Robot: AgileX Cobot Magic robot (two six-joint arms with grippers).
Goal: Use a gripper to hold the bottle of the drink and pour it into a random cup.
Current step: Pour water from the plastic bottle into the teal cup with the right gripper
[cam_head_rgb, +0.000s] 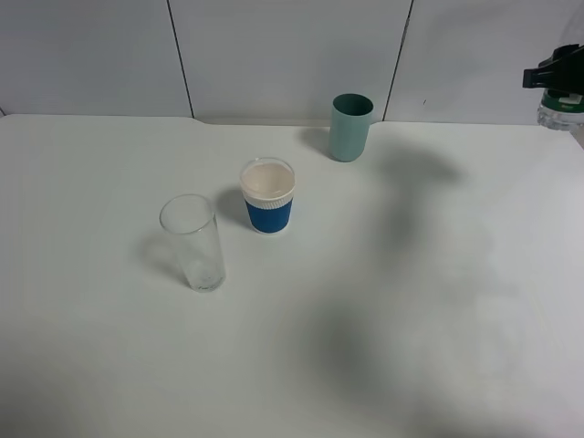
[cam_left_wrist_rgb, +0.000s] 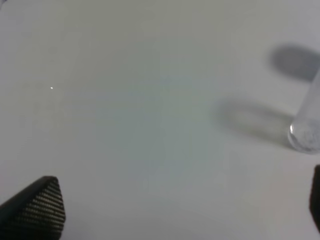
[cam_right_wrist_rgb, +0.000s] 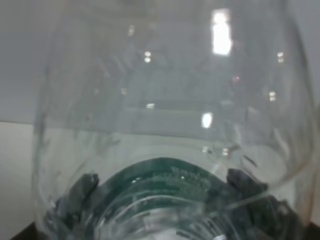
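I note my right hand (cam_head_rgb: 555, 75) clamped tight on the bottle (cam_head_rgb: 561, 109) at the far right corner of the surface (cam_head_rgb: 411, 319), well apart from the teal cup (cam_head_rgb: 350, 128); left hand (cam_left_wrist_rgb: 177, 207) spread wide, holding nothing.

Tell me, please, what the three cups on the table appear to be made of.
Teal cup: opaque and matte, probably plastic or ceramic; unclear. White cup: likely paper, with a ribbed blue sleeve. Tall tumbler: transparent, glass or clear plastic; the table shows through.
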